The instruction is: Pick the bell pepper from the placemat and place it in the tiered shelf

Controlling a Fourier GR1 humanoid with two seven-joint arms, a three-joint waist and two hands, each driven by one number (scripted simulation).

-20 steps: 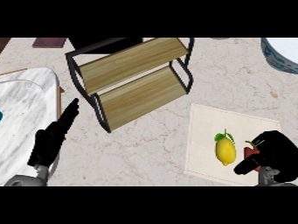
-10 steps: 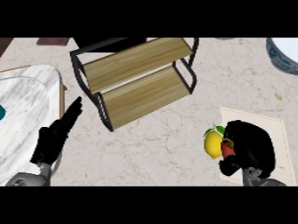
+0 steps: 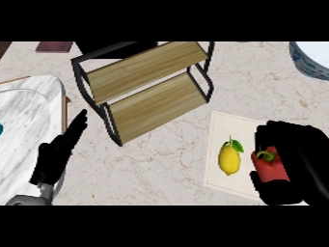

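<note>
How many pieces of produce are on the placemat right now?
1. A yellow lemon lies near the placemat's left edge, and a red bell pepper is held up to its right, inside the curled right hand. The hand may hide more.

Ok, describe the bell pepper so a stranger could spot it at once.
Find the pale placemat right of the wooden tiered shelf. The bell pepper is held up above it, with the right hand curled round it. It is red with a green stem; the lemon beside it is yellow.
</note>
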